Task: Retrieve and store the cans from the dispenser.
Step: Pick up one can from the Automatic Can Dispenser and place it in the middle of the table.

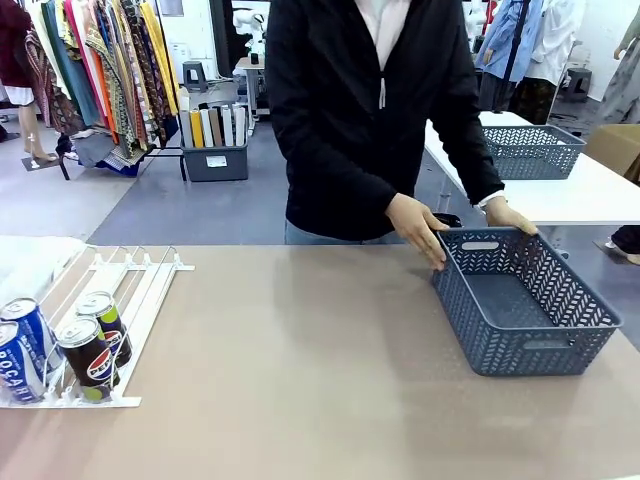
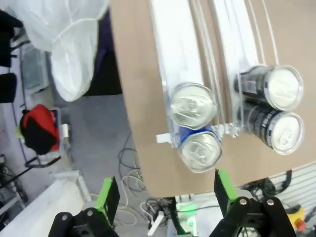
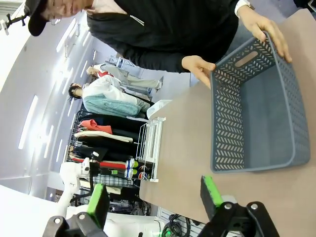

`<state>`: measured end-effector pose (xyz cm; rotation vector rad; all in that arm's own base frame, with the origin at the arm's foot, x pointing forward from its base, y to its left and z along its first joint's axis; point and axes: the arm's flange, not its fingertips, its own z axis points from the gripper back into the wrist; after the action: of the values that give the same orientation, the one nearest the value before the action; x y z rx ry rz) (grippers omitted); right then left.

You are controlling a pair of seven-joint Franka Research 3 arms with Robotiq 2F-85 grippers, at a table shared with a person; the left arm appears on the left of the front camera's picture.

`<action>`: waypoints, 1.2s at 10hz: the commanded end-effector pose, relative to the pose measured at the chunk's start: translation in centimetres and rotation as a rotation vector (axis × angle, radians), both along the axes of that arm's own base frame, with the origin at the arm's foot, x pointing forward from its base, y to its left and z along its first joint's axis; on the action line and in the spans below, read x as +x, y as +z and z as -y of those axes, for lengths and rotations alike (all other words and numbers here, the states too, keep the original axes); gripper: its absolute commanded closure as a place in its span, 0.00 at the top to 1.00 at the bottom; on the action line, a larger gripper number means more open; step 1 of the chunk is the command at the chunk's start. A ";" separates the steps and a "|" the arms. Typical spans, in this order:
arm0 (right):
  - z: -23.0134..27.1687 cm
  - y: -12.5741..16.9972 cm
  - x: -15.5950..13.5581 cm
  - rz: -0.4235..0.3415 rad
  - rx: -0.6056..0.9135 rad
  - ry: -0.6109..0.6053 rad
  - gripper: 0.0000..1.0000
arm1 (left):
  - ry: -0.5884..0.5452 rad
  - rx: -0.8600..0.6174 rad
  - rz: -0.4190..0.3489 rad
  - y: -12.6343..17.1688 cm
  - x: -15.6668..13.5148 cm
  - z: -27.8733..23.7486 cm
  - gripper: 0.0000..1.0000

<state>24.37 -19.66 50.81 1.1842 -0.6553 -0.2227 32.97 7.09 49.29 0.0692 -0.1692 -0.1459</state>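
The white dispenser (image 1: pixel 140 285) lies at the table's left end, with cans at its low end: two blue cans (image 1: pixel 25 330) in one lane and two black cans (image 1: pixel 90 355) beside them. From above, the left wrist view shows the blue cans' silver tops (image 2: pixel 193 104) and the black cans (image 2: pixel 282 131) between the dispenser's rails (image 2: pixel 180 44). My left gripper (image 2: pixel 165 197) hangs open above the table edge, just short of the blue cans, holding nothing. My right gripper (image 3: pixel 154 197) is open and empty too. It faces the table, with the dispenser (image 3: pixel 150 143) far off.
A dark grey mesh basket (image 1: pixel 525 345) stands at the table's right. The person's hands (image 1: pixel 420 228) grip its far rim, and it also shows as the basket (image 3: pixel 291 94) in the right wrist view. A white net bag (image 2: pixel 64 44) lies left of the dispenser. Bare tabletop lies between dispenser and basket.
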 end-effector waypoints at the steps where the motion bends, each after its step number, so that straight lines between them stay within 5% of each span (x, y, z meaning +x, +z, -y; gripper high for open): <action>1: 0.0 0.1 0.2 0.036 0.002 0.003 1.00 | -0.063 -0.134 -0.075 -1.6 0.5 0.9 1.00; 5: 0.0 0.1 0.2 0.036 0.002 0.003 1.00 | -0.023 -0.199 -0.198 -4.9 0.6 2.3 1.00; 12: 0.0 0.1 0.2 0.036 0.002 0.003 1.00 | 0.125 -0.169 -0.236 -8.2 3.1 1.9 1.00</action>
<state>24.36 -19.67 50.79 1.1841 -0.6554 -0.2225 35.61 5.28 40.94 -0.1174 0.0636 -0.0466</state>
